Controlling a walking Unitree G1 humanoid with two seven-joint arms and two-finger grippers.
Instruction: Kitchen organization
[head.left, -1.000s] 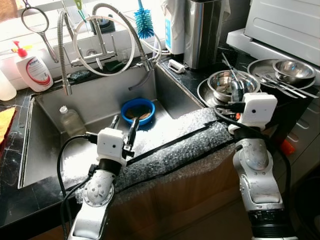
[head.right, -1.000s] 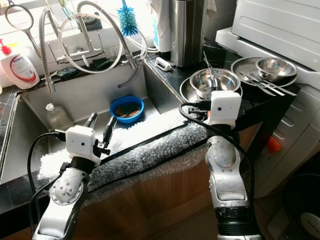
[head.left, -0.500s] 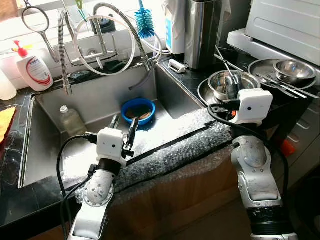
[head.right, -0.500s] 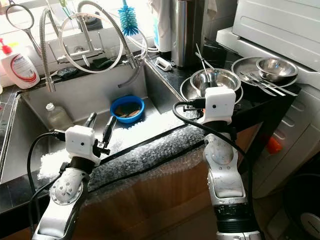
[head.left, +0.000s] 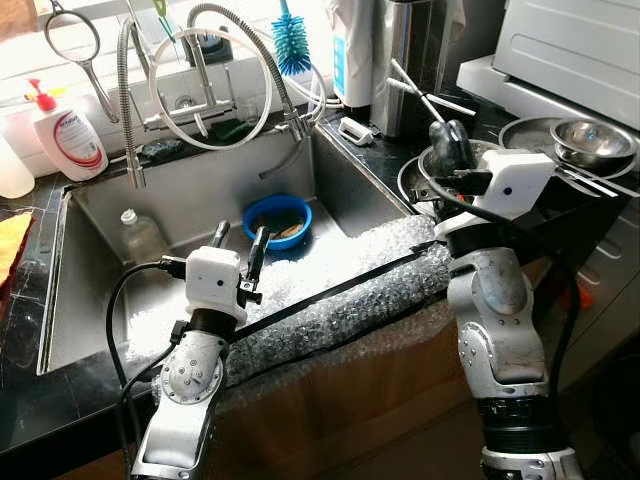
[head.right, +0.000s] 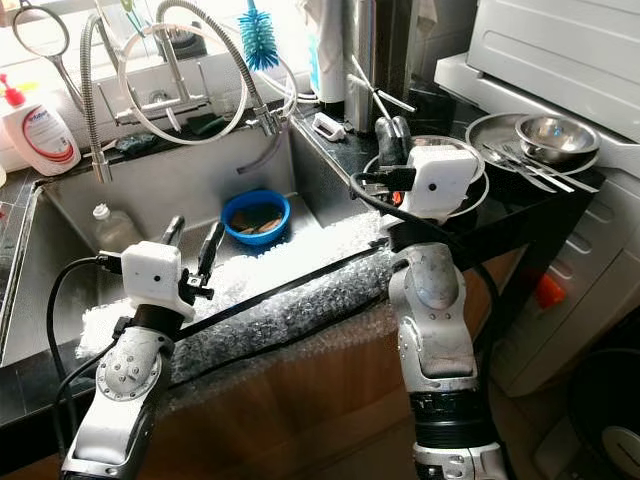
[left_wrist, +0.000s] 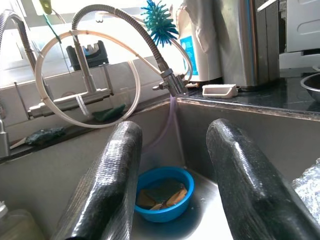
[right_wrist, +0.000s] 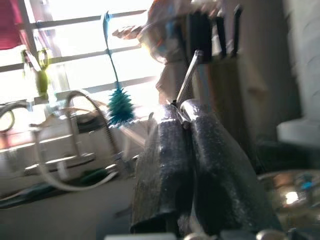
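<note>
The right gripper (head.right: 391, 131) is raised above the steel bowl (head.left: 415, 172) on the counter, its fingers (right_wrist: 200, 145) pinched together on thin metal utensils (head.left: 422, 93) (chopsticks or cutlery handles, too blurred to tell) that stick up and out toward the tall canister (head.left: 408, 55). The left gripper (head.left: 238, 240) hovers over the sink (head.left: 90, 290) with its fingers (left_wrist: 107, 175) spread and holding nothing, pointing at the blue bowl (left_wrist: 162, 192) on the sink floor. A bottle (head.left: 141, 240) stands in the sink, well apart from the blue bowl
</note>
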